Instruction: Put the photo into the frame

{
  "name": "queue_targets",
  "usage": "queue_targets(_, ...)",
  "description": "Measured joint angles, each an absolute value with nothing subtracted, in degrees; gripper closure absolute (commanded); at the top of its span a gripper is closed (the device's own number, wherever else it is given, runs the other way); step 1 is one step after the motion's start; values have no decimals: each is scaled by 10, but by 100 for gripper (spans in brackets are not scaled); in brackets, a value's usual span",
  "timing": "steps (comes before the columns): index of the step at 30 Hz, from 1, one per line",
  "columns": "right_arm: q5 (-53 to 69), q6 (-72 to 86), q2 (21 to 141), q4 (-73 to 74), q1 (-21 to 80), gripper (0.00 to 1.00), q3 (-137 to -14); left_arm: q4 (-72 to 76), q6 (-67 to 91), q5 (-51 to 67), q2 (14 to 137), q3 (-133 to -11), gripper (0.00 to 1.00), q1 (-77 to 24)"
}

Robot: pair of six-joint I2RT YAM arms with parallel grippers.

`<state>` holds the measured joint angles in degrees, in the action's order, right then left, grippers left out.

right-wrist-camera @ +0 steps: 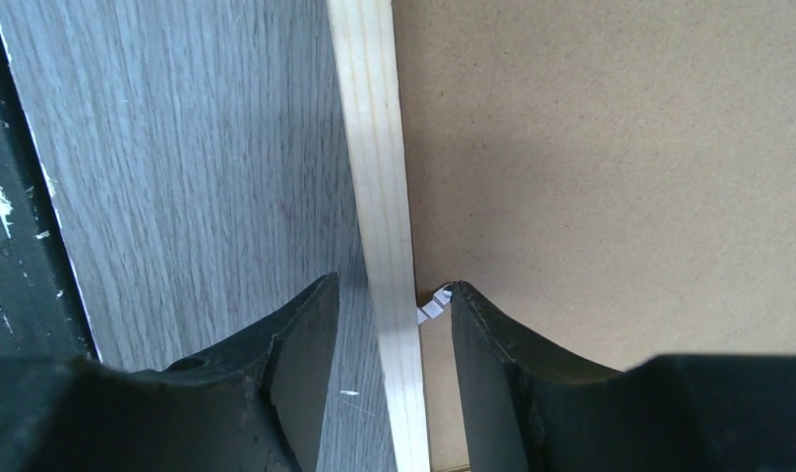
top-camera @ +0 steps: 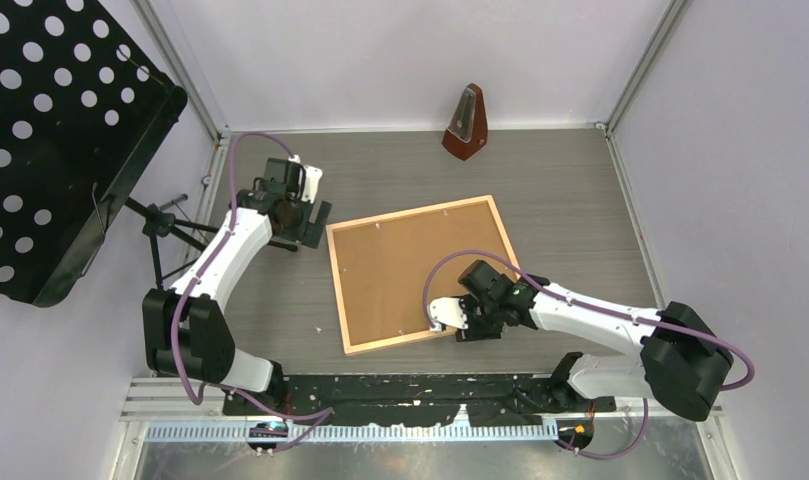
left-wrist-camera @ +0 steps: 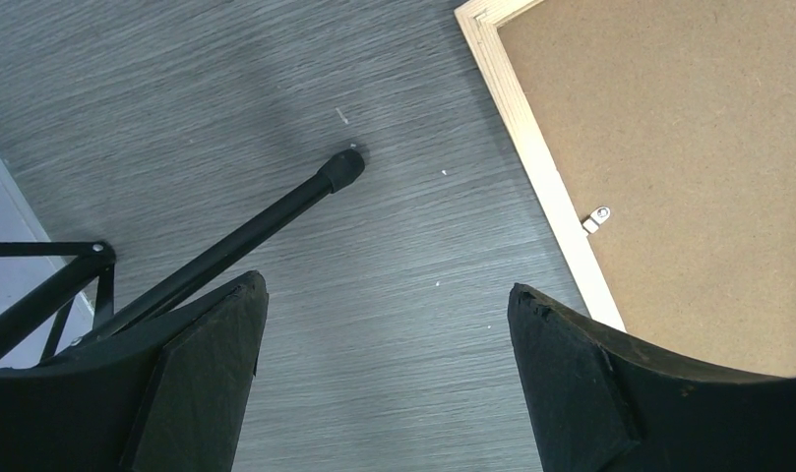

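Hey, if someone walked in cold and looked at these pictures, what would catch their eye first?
Probably the frame, lying face down mid-table with its brown backing board up, and the right gripper with its fingers astride the near rail. Next, the reddish-brown metronome at the far edge and the black perforated music stand at the left.

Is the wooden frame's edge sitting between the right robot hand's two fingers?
Yes, the right gripper straddles the pale wooden edge of the frame, with one finger on each side of it.
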<state>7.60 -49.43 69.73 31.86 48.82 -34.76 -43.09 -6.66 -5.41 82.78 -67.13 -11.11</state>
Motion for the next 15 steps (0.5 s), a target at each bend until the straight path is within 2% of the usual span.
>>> queue_targets(15,81,-494,714,314,495,54,-348,-431,-67,-49,828,-669,10,-111)
